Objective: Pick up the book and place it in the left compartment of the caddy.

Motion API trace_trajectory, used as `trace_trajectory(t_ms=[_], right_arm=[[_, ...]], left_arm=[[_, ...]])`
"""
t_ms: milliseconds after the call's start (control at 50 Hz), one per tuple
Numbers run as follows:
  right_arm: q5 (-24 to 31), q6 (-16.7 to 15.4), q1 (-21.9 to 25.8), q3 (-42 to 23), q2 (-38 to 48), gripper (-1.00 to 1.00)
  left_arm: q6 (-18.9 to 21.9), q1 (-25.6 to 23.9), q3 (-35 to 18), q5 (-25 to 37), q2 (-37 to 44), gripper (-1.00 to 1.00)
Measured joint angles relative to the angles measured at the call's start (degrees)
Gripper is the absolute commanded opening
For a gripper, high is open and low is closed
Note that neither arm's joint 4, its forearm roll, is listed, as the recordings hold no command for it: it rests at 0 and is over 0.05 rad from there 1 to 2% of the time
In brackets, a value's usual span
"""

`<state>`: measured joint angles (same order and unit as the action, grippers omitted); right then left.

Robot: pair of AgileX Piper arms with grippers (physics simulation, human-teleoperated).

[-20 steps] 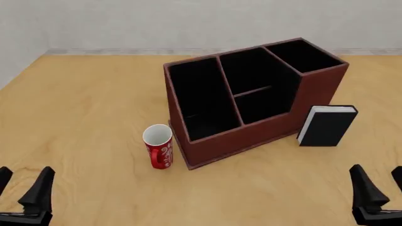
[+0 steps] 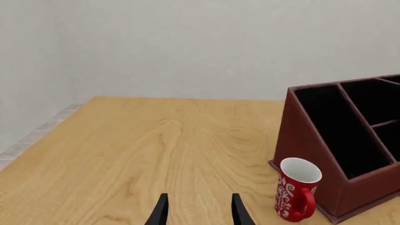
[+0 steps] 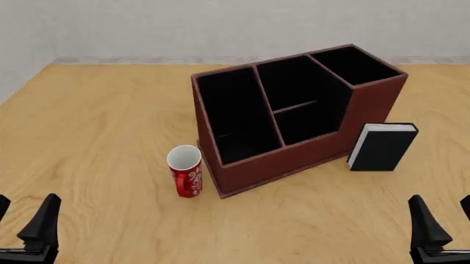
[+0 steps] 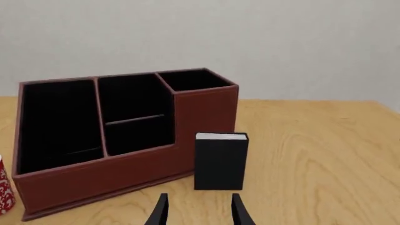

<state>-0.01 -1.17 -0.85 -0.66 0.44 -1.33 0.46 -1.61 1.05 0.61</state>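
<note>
Front view: the caddy (image 3: 294, 113) stands on the wooden table (image 3: 96, 137), its left compartment (image 3: 235, 115) a long black-lined slot on the side nearest the red mug (image 3: 185, 170). The book (image 3: 382, 146) stands upright just beside the caddy's taller end (white page edges facing up), on the table and outside every compartment. The left gripper (image 3: 22, 234) and right gripper (image 3: 441, 231) sit at the near corners, well apart from all objects, fingers spread and holding nothing.

Left wrist view: the left gripper (image 2: 198, 210) shows parted fingertips over bare table; the mug (image 2: 295, 189) stands just beside the caddy (image 2: 312, 159).

Right wrist view: the right gripper (image 4: 198, 210) has parted fingertips pointed toward the book (image 4: 220, 161), which stands near them, apart from them.
</note>
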Motion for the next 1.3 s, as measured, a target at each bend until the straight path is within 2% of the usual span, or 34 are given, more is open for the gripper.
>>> trace_trajectory(t_ms=[120, 260, 720, 1140, 1300], right_arm=[[1.26, -2.06, 0.60, -1.04, 0.05, 1.00], [2.95, -6.03, 1.57, -3.42, 2.13, 1.00], [10.24, -24.72, 2.53, -17.89, 19.00, 1.00], [21.42, -37.75, 2.53, -31.19, 30.99, 1.00], [25.95, -41.69, 3.26, -34.84, 34.19, 1.00]], left_arm=[[-1.27, -0.17, -0.09, 0.53, -0.08, 1.00], [-2.13, -0.63, -0.07, 0.86, -0.22, 1.00], [-1.90, -2.69, -0.41, 0.67, -0.53, 1.00], [-1.44, -4.01, -1.36, 1.04, -0.56, 1.00], [-1.52, -4.16, -1.74, 1.27, -0.55, 1.00]])
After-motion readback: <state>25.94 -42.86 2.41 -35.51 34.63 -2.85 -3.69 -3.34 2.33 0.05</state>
